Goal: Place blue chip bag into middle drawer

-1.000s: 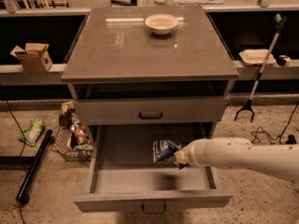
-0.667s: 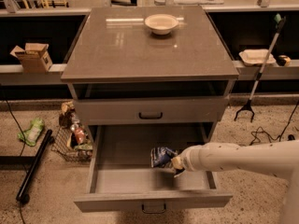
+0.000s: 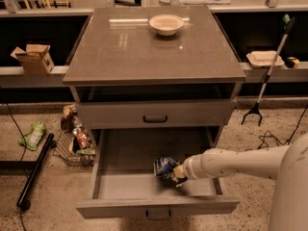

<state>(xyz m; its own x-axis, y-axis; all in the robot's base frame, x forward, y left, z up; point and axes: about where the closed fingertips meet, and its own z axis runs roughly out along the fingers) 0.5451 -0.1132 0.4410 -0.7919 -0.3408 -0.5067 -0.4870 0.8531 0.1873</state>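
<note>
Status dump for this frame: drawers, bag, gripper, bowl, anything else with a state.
middle drawer: pulled open.
upper drawer: shut.
blue chip bag: inside the middle drawer, at the gripper's tip.
gripper: reached into the middle drawer, against the blue chip bag.
white bowl: upright on the cabinet top.
cardboard box: flaps open.

Gripper (image 3: 177, 173) half-hidden against blue chip bag (image 3: 164, 166) inside middle drawer (image 3: 139, 154); arm (image 3: 240, 160) edge-cropped

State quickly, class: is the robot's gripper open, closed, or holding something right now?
Gripper: opening, letting go of the blue chip bag, low inside the open middle drawer, near its right front.
</note>
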